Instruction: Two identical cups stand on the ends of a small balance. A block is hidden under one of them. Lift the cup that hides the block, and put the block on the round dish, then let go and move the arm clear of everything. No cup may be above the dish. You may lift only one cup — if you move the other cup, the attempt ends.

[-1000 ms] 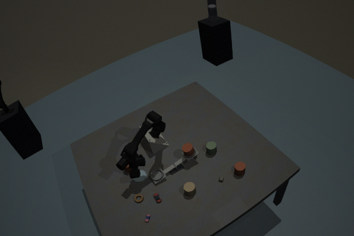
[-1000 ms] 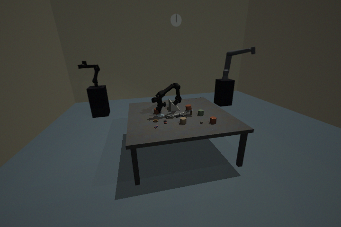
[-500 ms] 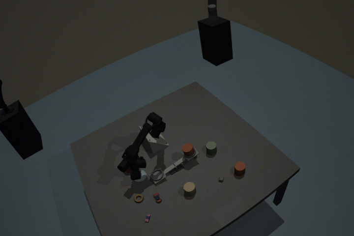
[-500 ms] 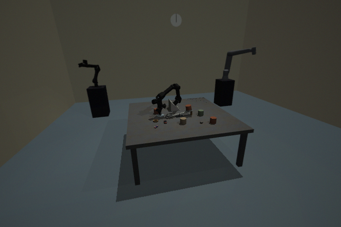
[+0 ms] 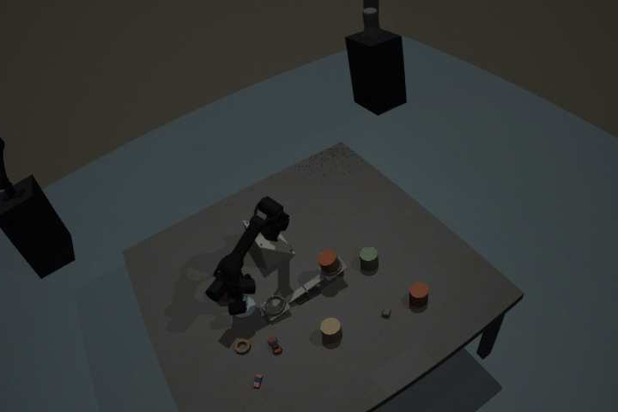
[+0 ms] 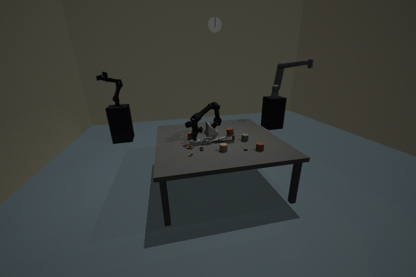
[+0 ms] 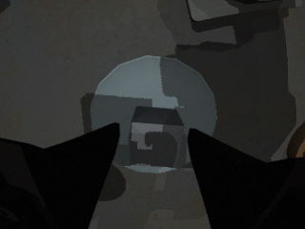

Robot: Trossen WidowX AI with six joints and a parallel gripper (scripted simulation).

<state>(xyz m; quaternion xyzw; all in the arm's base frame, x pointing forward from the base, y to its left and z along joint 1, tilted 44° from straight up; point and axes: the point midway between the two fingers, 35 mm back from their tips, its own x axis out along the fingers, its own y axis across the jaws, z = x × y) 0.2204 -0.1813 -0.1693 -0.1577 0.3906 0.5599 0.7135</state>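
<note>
Standing in a dim room with olive walls and a grey-blue floor, the dark bench (image 5: 416, 233) carries scattered cylinders, a tape ring (image 5: 242, 346) and the balance (image 5: 302, 291), one orange cup (image 5: 328, 261) still on its far end. The arm (image 5: 241, 247) folds forward and down over the round dish (image 7: 152, 114). Its fingers are spread apart, released, and the grey block (image 7: 156, 135) sits on the dish between them.

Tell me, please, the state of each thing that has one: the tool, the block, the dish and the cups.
Tool: open, holding nothing, low over the dish.
Block: lying on the dish, between the fingers.
Round dish: carries the block.
Cup on the balance: upright, covering its end.
Lifted cup: standing on the table behind the arm.
</note>
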